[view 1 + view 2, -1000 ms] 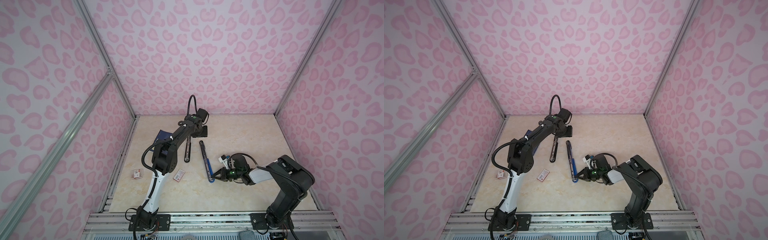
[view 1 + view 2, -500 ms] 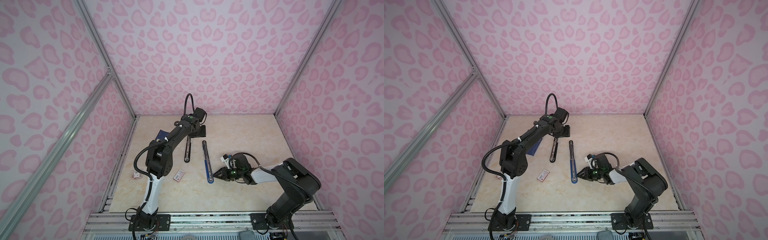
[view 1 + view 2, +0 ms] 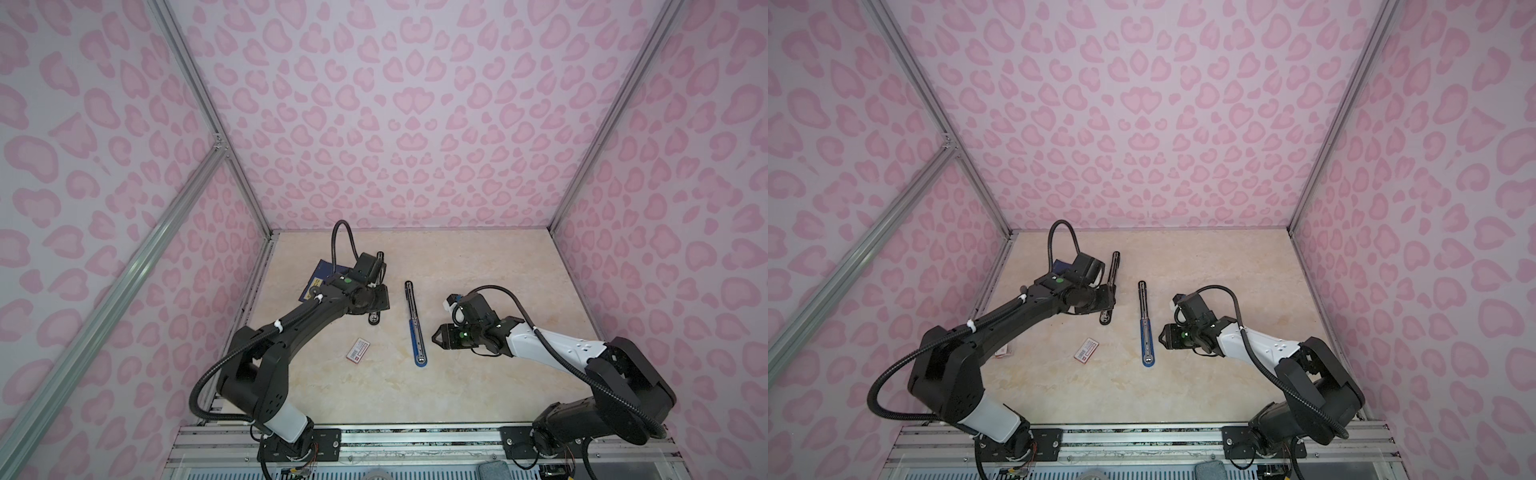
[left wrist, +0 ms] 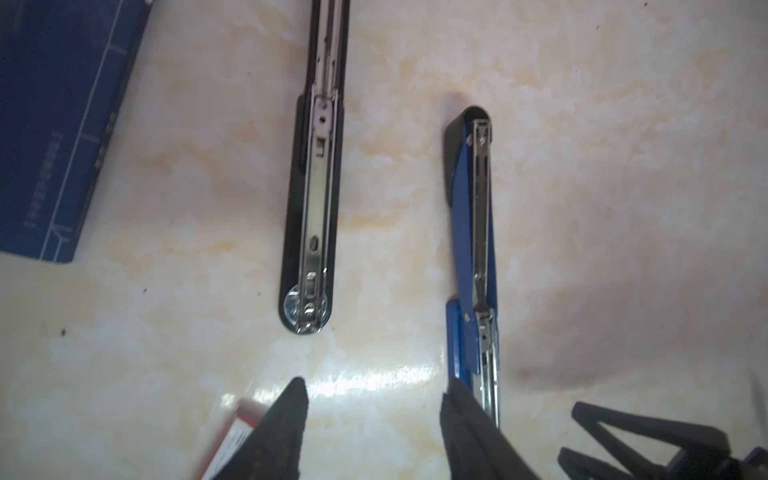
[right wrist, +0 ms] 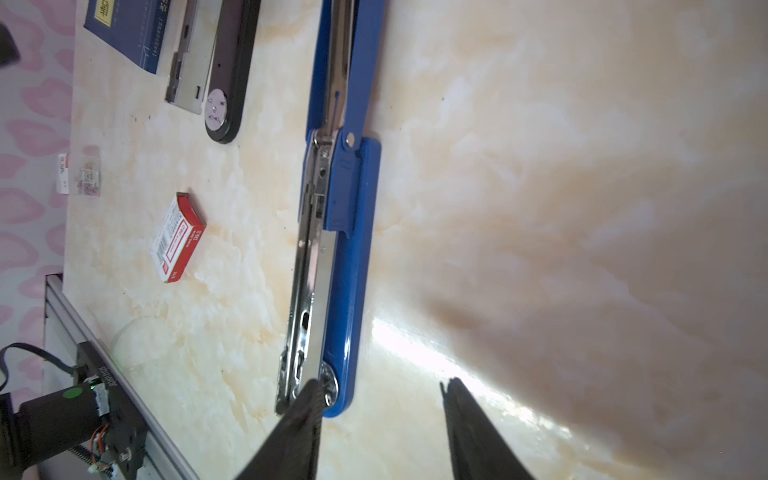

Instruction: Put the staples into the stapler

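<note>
A blue stapler [image 3: 416, 328] lies opened flat mid-worktop [image 3: 478, 386], metal channel facing up. The right fingers [image 5: 299, 428] stand apart and empty, one tip just beside the stapler. The left fingers [image 4: 286, 419] are also spread and empty, over a black stapler [image 3: 1114, 268]. Small, blurry silvery staples [image 5: 88, 176] lie by the left wall, beyond a red-and-white box [image 3: 358, 350].
</note>
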Robot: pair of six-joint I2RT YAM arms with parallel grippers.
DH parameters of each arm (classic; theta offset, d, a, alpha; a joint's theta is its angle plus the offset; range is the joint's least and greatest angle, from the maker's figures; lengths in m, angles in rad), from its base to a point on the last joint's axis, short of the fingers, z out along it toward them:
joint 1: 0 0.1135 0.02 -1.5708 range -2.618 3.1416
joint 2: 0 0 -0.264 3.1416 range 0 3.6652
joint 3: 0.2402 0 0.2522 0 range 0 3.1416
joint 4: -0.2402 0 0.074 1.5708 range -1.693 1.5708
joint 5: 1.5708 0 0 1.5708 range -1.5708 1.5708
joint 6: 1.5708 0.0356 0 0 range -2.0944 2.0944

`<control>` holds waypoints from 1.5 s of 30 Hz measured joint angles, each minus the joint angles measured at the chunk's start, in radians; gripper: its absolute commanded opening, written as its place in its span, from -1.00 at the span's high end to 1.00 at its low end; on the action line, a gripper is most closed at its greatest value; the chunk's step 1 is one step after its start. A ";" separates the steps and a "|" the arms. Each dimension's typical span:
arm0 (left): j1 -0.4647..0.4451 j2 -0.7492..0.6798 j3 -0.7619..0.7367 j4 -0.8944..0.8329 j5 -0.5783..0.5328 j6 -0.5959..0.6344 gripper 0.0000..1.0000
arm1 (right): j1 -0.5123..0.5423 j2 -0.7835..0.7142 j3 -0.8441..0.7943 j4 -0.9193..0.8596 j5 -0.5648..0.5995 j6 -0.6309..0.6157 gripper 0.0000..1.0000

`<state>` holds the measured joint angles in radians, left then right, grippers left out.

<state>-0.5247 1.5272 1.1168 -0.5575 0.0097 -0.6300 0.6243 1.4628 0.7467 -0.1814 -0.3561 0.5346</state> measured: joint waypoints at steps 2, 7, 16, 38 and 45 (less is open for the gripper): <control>0.000 -0.079 -0.086 0.026 -0.009 -0.024 -0.20 | 0.024 0.018 0.043 -0.036 0.035 -0.007 -0.07; 0.000 -0.265 -0.291 0.083 -0.023 -0.080 -0.28 | 0.089 0.115 0.150 -0.102 0.098 -0.023 -0.07; 0.000 -0.413 -0.483 0.150 -0.029 -0.163 -0.27 | 0.180 0.248 0.276 -0.164 0.154 -0.032 0.00; -0.035 -0.332 -0.478 0.198 -0.033 -0.195 -0.26 | 0.108 0.346 0.378 -0.249 0.336 -0.058 0.74; -0.045 -0.306 -0.463 0.207 -0.034 -0.199 -0.26 | 0.013 0.388 0.434 -0.252 0.362 -0.102 0.77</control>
<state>-0.5694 1.2213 0.6540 -0.3504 -0.0238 -0.8288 0.6369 1.8503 1.1805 -0.4332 0.0055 0.4328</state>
